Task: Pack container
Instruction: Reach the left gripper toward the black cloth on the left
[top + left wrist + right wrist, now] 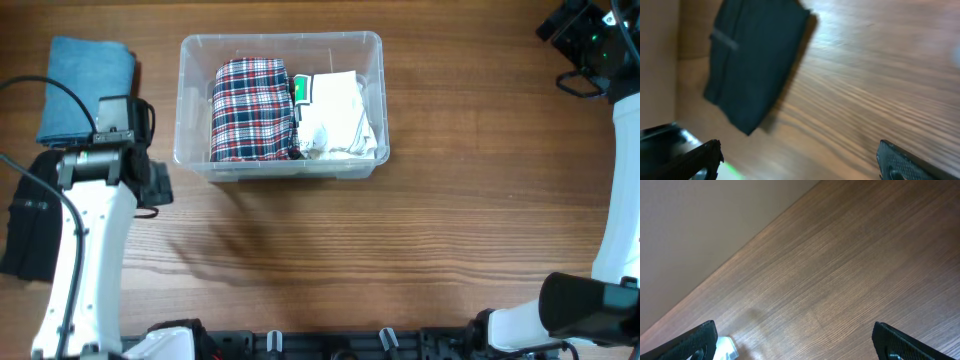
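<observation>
The clear plastic container (190,90) stands at the upper middle of the table. Inside lie a folded red-and-blue plaid garment (253,110) on the left and a folded white garment (337,113) with a green tag on the right. A folded blue garment (85,85) lies to the container's left. A folded black garment (27,238) lies at the left edge; it also shows in the left wrist view (752,60). My left gripper (797,160) is open and empty above bare wood near the black garment. My right gripper (795,342) is open and empty over the far right corner.
The left arm (85,250) stands between the black garment and the table's middle. The right arm (615,150) runs along the right edge. A small pale object (726,347) shows by the right gripper's left finger. A beige wall borders the table in both wrist views.
</observation>
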You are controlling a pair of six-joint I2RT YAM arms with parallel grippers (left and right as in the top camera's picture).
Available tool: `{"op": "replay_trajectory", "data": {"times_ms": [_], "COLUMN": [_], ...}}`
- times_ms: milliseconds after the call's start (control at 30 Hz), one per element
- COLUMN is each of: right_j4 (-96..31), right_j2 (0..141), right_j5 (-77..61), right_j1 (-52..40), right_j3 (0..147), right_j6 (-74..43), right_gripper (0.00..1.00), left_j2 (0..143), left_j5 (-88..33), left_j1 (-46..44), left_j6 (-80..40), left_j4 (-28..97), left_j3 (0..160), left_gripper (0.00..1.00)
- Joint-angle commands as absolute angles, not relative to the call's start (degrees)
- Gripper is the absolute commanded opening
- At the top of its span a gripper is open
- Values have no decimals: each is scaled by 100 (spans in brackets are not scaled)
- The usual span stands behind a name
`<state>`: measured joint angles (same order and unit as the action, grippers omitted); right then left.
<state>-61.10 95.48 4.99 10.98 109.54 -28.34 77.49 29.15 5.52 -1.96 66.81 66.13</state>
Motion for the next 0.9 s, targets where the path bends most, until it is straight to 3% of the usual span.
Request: {"op": "replay_trajectory", "data": {"times_ms": [0,100,133,167,267,300,567,867], "right_j4": [-6106,-6106,-6106,-6106,-6106,-6106,-6106,-6106], "right_j2": [9568,9568,9568,9568,9568,9568,9568,9568], "right_j5": [558,558,558,558,558,558,558,558], "right_j1": [1111,1111,1111,1111,1111,1111,1111,1111], "right_j3": [10938,10938,10938,10938,10938,10938,10938,10938], "right_j6": [-2888,-2888,-2891,-2888,-2888,-2888,-2888,-2888], "right_gripper": [100,100,100,100,100,100,100,100], "left_j2": [7909,7909,7909,7911,8001,8062,9048,10608], "left_j5": [3352,2961,2213,1977,1804,1881,3210,3719], "left_j1": [1063,1673,1999,2121,2338,2342,2340,2261], "left_j6": [113,110,113,128,996,1511,2633,2814], "left_j4": [6639,6504,6239,6130,5824,5749,5039,4541], "left_j3": [6670,6670,6670,6670,6641,6637,6637,6624], "left_gripper": [100,100,92,91,91,99,100,100]}}
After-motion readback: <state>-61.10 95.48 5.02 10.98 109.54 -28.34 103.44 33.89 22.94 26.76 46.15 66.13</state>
